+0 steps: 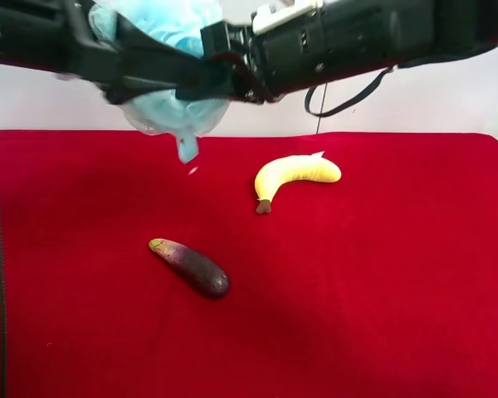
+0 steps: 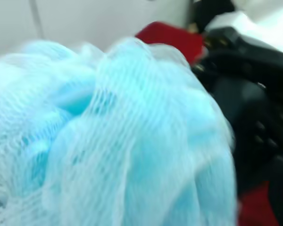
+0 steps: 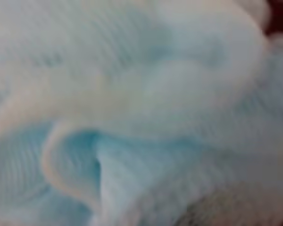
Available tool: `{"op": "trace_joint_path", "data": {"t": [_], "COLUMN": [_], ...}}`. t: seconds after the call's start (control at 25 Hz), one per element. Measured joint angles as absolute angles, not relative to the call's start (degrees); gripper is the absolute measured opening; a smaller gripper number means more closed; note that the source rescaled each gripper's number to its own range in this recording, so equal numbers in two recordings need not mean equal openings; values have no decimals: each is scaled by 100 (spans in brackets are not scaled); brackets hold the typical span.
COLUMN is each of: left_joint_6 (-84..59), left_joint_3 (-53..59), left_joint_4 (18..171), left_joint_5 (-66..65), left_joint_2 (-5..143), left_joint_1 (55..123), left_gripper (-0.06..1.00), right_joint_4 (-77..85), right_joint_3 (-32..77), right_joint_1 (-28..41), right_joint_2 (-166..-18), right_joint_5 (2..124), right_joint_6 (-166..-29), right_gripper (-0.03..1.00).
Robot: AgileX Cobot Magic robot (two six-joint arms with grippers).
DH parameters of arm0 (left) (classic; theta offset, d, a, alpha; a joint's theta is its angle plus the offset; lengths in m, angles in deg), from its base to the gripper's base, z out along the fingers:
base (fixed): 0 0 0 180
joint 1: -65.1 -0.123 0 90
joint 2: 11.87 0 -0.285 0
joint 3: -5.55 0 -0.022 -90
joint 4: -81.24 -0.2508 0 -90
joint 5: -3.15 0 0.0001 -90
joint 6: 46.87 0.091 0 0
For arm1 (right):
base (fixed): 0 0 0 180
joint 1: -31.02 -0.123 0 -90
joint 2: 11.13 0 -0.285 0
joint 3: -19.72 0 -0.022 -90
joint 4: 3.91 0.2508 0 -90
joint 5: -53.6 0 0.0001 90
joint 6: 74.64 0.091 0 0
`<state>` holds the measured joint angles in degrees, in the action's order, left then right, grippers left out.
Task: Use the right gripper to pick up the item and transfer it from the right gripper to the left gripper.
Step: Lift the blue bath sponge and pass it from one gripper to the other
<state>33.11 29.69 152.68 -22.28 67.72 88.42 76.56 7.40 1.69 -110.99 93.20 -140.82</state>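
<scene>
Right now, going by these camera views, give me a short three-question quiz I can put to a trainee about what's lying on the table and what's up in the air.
1. True or false: the blue bath pouf is resting on the red cloth.
2. Fill in the blank: ___ items lie on the cloth.
3. In the exterior high view, which sits nearest the picture's bottom edge? A) the banana B) the eggplant C) the pouf

Key
1. False; it is held up off the cloth.
2. Two, the banana and the eggplant.
3. B
</scene>
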Motion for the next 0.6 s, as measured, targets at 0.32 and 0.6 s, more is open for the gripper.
{"op": "trace_joint_path", "data": {"t": [0.32,0.6], "left_joint_6": [3343,3359], "left_joint_3": [2964,2964], "left_joint_4": [14823,14765], "left_joint_5": [-1173,-1028], "left_joint_2": [6974,7000], "left_joint_1": [9357,9375], "left_gripper": [100,100], "right_joint_4": [7410,7364], "right_joint_3": [747,759], "right_joint_1": [162,162], "right_joint_2": [-11146,-11159], "right_joint_5": [9281,9196], "right_joint_6": [-14082,-14077], "right_gripper": [1,1]}}
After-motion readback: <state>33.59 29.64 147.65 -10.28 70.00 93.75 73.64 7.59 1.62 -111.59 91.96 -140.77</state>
